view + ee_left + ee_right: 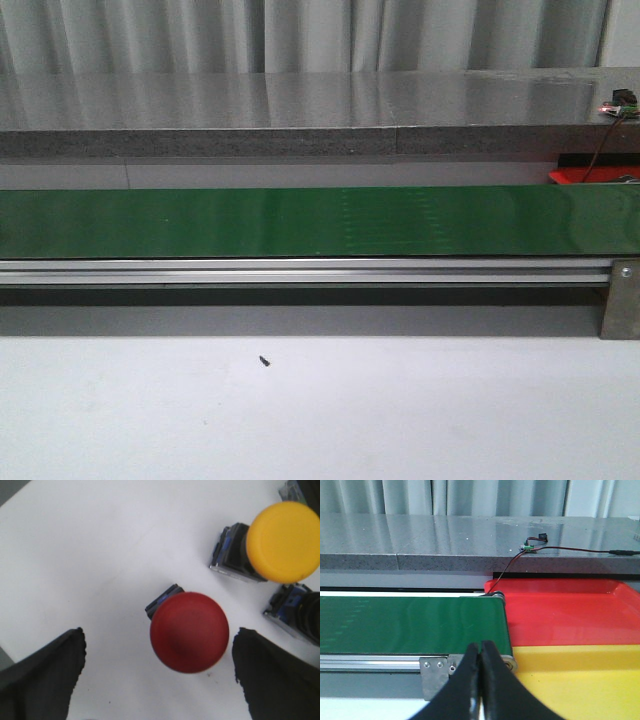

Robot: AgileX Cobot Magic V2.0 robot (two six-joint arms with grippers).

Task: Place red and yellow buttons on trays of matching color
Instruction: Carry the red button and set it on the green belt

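Here the red button (189,631) stands on the white desk (100,555), its domed cap facing the left wrist camera and a dark base with a blue part peeking out at its 10 o'clock. It sits between the two dark fingers (42,677) of the left gripper (159,672), which are spread wide to either side of the cap and do not touch it; they hold nothing. At the red button's 2 o'clock, near but apart, lies the yellow button (284,541) on its own dark and blue base, and just beside that, at 3 o'clock, a third base with a black body is cut off by the frame edge.

In the right wrist view the right gripper (480,680) has its fingers pressed together with nothing between them. Beyond them lie the green conveyor belt (410,625), the red tray (570,612) and the yellow tray (580,680), the red one farther off and touching the yellow.
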